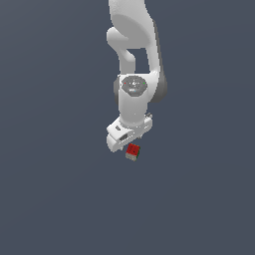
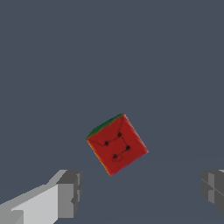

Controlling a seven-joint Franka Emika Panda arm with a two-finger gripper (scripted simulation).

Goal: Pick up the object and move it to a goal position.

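The object is a tiny red cube with a grey-beige side and a bit of green. It sits on the dark grey floor just below the white hand of my arm. In the wrist view the cube shows its red top face with small black dots and a green edge. My gripper hangs right above the cube. It is open and empty. In the wrist view the gripper has its two grey fingertips spread far apart, and the cube lies beyond the gap between them, untouched.
The plain dark grey floor fills both views. The white arm rises above the gripper. No other objects show, and no goal marker is visible.
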